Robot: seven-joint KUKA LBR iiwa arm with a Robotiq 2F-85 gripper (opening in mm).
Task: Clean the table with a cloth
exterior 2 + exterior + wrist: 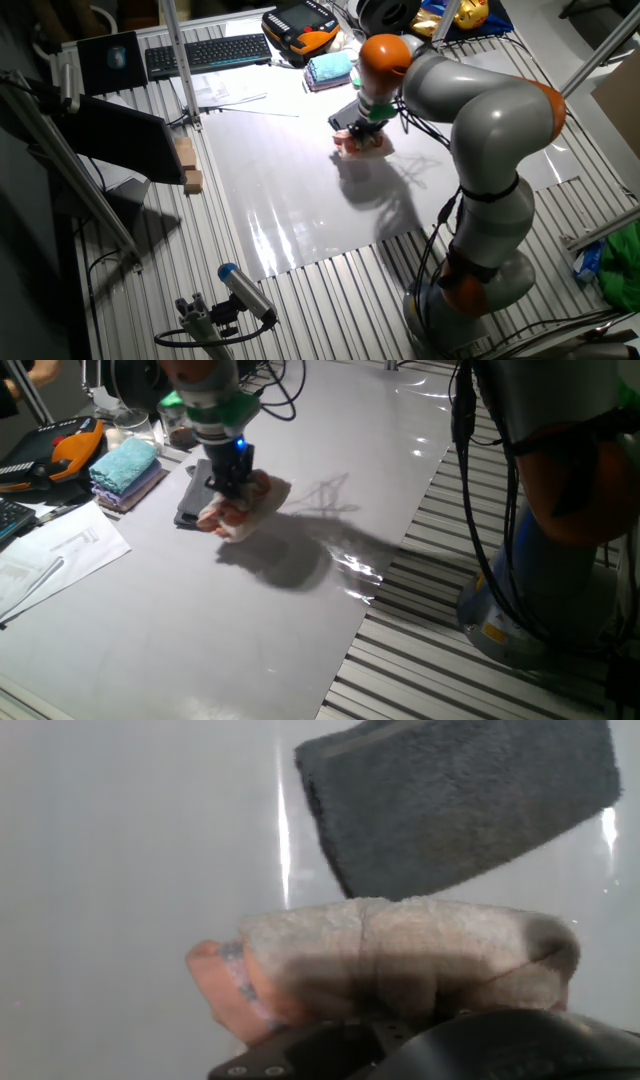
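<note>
- Workshop bench setting: table [200,640], long, flat, glossy grey-white, set over slatted metal grating [480,690]; glare streaks show near its edge.
- Cloth [240,510]: small pink-and-peach terry towel, soft, bunched into a rumpled mound, held in the gripper above the table toward its far end.
- Gripper: black, two-fingered, with a lit blue point above it and a green ring higher up; pointing straight down into the cloth. Fingertips are buried in the folds; they appear closed on the cloth, with the pile humped up before them in the hand view.
- Dark cloth [460,800]: charcoal terry, flat, roughly rectangular, just beside the pink cloth on its far side; the two do not touch.
- Teal towel [126,462]: folded, plush, stacked on a lilac layer, near the dark cloth toward the table's corner.
- Paper sheets [55,555]: thin, white, printed, well apart from the cloth on the near-left side.
- Arm [480,110]: smooth grey-white shell with orange joints, arched over the table.
- Keyboard [208,52] and orange-black handset [300,22]: hard plastic, beyond the table's far end.
- Progress, as judged: the cloth is gripped and held above the surface, so it is not wiping right now; no dirt or wiped track can be made out, so the share done cannot be told. Most of the table on the near side of the cloth seems left to cover.
</note>
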